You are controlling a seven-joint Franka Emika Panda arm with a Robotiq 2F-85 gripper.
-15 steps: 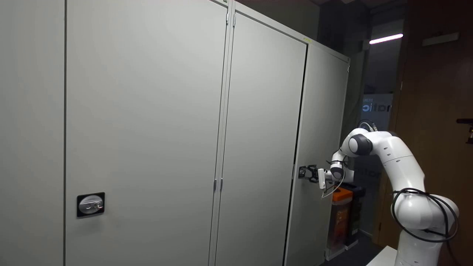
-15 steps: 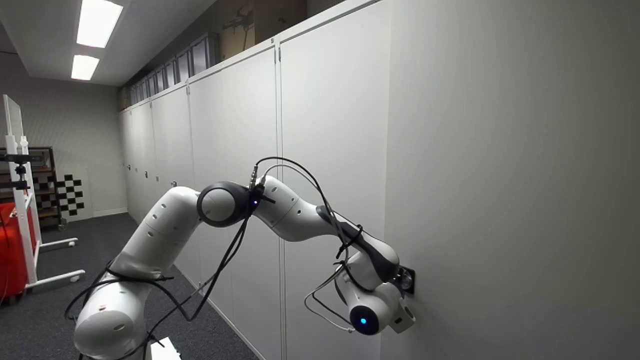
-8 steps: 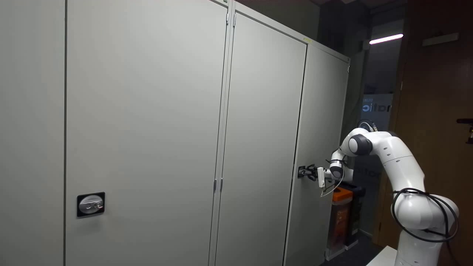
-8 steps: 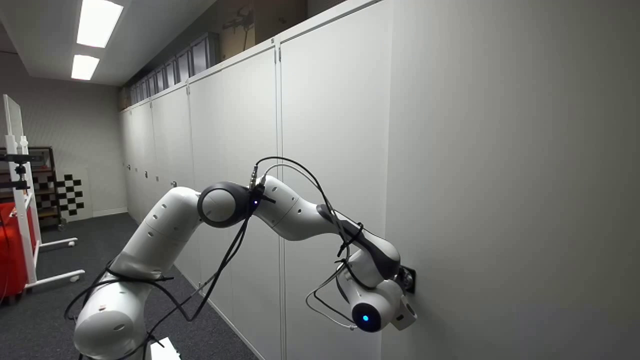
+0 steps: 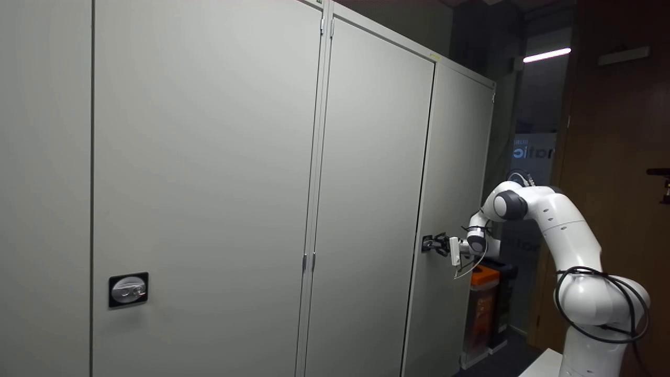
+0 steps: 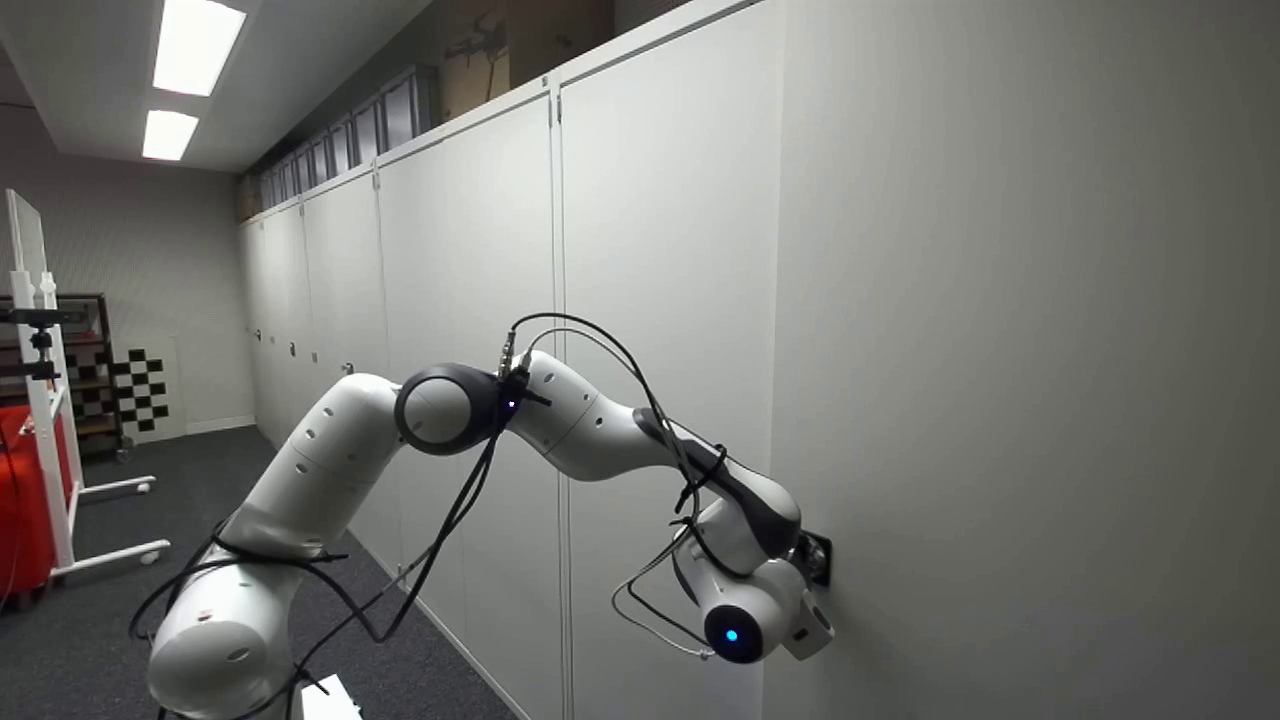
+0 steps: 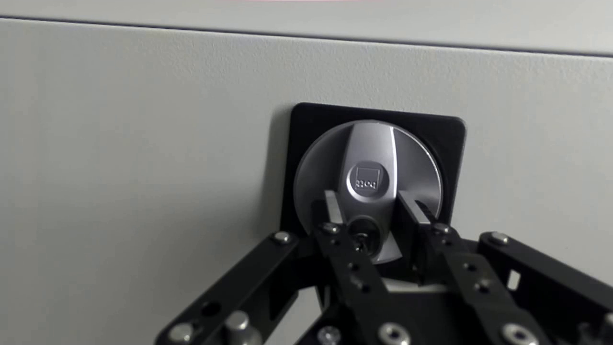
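Note:
A silver turn handle (image 7: 371, 143) sits on a square black backplate (image 7: 304, 120), fixed to the grey cabinet door (image 5: 455, 157). My gripper (image 7: 369, 206) is shut on the handle's raised bar, its two fingers on either side, just above the dark keyhole at the bar's lower end. The right pad (image 7: 413, 208) meets the bar's edge; whether the left one presses fully is hard to see. In an exterior view the gripper (image 5: 433, 244) reaches level to the backplate. From the opposite camera, the wrist covers the fingers and only part of the backplate (image 6: 820, 560) shows.
A neighbouring cabinet door (image 5: 377, 183) stands beside the gripped one, with a thin dark seam between them. Another handle (image 5: 129, 290) is on a door farther along. An orange-topped bin (image 5: 484, 277) stands below the forearm. A whiteboard stand (image 6: 60, 430) is at the far side.
The jaws have come together around the handle bar. The dark seam beside the door has narrowed, and the arm has shifted slightly toward the cabinet. Over the last half second almost nothing moves.

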